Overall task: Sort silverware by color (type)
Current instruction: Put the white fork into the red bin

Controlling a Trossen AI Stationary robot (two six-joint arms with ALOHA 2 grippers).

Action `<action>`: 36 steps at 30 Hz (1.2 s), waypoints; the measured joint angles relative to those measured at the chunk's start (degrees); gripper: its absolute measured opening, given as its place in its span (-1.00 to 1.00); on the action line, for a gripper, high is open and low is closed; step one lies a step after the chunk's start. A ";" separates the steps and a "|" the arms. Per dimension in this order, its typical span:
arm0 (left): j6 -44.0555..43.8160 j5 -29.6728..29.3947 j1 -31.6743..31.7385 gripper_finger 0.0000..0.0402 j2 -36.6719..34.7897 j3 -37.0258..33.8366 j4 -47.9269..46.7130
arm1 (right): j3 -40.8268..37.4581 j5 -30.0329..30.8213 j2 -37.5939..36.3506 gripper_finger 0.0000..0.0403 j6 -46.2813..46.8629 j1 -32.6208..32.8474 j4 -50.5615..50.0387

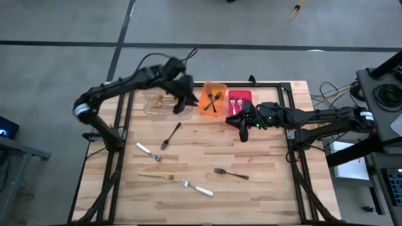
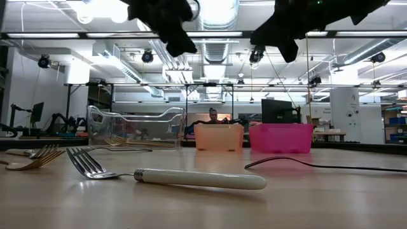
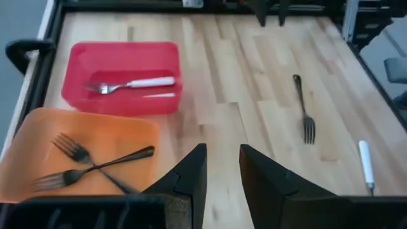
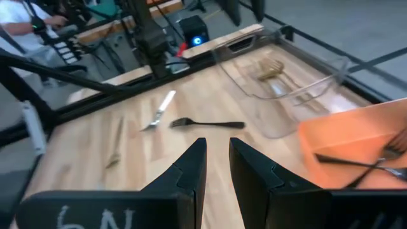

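Silverware lies loose on the table: a black fork (image 1: 171, 135), a pale-handled fork (image 1: 149, 152), a gold fork (image 1: 157, 177), another pale-handled fork (image 1: 198, 188) and a second black fork (image 1: 231, 173). At the far edge, a clear bin (image 1: 162, 103) holds gold pieces (image 4: 270, 69). An orange bin (image 1: 213, 100) holds two crossed black forks (image 3: 95, 165). A red bin (image 1: 239, 99) holds two pale-handled forks (image 3: 133, 83). My left gripper (image 1: 187, 99) hangs raised between the clear and orange bins, its fingers (image 3: 191, 178) slightly apart with nothing between them. My right gripper (image 1: 243, 130) hovers just in front of the red bin, also narrowly open and empty.
The dark metal frame (image 1: 276, 85) rims the table's far edge and sides. The three bins stand side by side along the far edge. Bare wood (image 1: 264, 157) shows on the table's right half. Beyond the table a person (image 4: 25, 25) sits in the room.
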 joint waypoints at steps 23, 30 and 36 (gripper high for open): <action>-20.50 -13.74 -4.89 -0.63 -20.37 -29.85 -9.64 | 15.89 0.11 18.21 -0.71 -4.51 3.75 -5.20; -20.14 -13.73 -8.30 -0.63 -18.24 -29.85 -10.87 | 26.73 0.02 27.90 -0.71 -2.43 5.14 -18.54; -21.24 -19.02 -14.01 -0.62 -18.91 -29.85 -9.03 | 39.15 0.00 37.37 -0.71 1.72 8.91 -35.76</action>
